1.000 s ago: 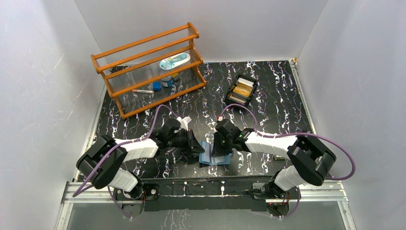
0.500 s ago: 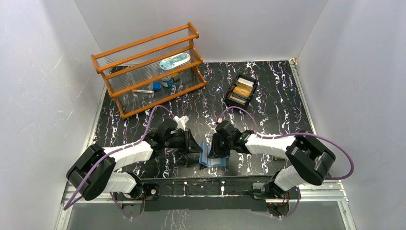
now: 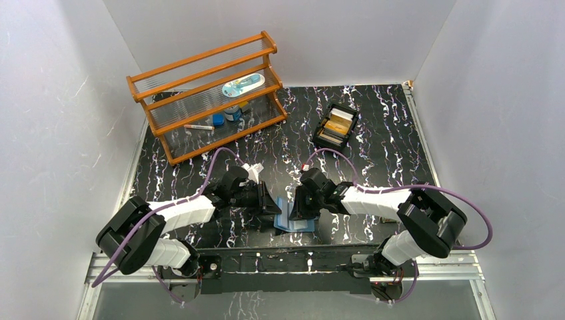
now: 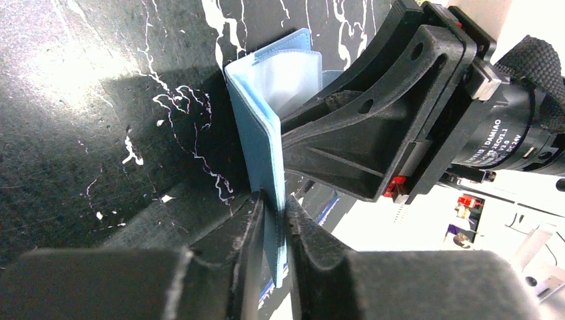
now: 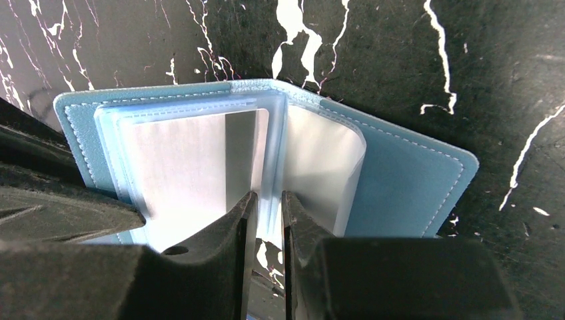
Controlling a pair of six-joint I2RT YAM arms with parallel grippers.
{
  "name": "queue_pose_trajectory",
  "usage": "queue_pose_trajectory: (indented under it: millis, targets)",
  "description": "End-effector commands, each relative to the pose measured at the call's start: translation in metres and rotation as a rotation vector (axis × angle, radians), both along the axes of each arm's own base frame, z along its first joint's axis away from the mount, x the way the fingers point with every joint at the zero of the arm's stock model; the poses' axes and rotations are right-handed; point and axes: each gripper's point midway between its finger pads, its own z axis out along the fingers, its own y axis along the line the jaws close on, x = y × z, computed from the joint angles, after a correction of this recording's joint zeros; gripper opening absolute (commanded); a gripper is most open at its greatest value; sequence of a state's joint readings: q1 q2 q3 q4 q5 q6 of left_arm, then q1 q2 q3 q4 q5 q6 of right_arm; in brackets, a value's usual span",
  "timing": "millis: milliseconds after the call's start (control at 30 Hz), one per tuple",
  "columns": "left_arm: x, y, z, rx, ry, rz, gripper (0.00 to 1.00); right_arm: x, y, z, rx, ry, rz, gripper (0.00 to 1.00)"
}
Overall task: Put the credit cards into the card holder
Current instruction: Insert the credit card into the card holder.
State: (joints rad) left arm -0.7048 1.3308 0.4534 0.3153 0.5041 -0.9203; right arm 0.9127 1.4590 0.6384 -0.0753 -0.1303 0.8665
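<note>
Left gripper [image 4: 273,207] pinches the card holder [image 5: 406,180] by its cover, right gripper [image 5: 270,200] an inner sleeve — credit cards [image 3: 335,125] well behind it.

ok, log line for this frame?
left fingers: pinching holder cover | right fingers: pinching holder sleeve | holder: open on table | cards: in tray
</note>
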Motion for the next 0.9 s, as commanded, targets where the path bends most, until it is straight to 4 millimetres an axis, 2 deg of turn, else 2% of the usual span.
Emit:
queue_pose_trajectory:
  millis: [0, 67, 167, 267, 400, 667, 733, 867]
  targets:
    - [0.004, -0.007, 0.012, -0.021, -0.034, -0.018, 0.11, -0.008, -0.006, -0.009, -0.021, 0.019, 0.005, 0.28]
    - [0.004, -0.008, 0.013, -0.028, -0.038, -0.017, 0.07, -0.008, -0.004, -0.008, -0.018, 0.022, 0.008, 0.28]
    - [0.004, -0.010, 0.018, -0.051, -0.048, -0.027, 0.05, -0.006, -0.003, -0.007, -0.016, 0.018, 0.006, 0.28]
    - [0.003, -0.011, 0.021, -0.071, -0.055, -0.027, 0.10, -0.006, -0.002, -0.006, -0.013, 0.017, 0.008, 0.28]
    - [0.001, -0.013, 0.023, -0.084, -0.060, -0.036, 0.08, -0.007, -0.003, -0.007, -0.012, 0.018, 0.008, 0.28]
    - [0.000, -0.015, 0.025, -0.109, -0.063, -0.045, 0.12, -0.007, -0.001, -0.007, -0.005, 0.022, 0.009, 0.28]
    - [-0.001, -0.016, 0.026, -0.120, -0.066, -0.050, 0.11, -0.007, -0.001, -0.008, -0.006, 0.023, 0.013, 0.29]
    - [-0.001, -0.016, 0.025, -0.118, -0.062, -0.052, 0.01, -0.006, 0.000, -0.008, -0.007, 0.019, 0.015, 0.30]
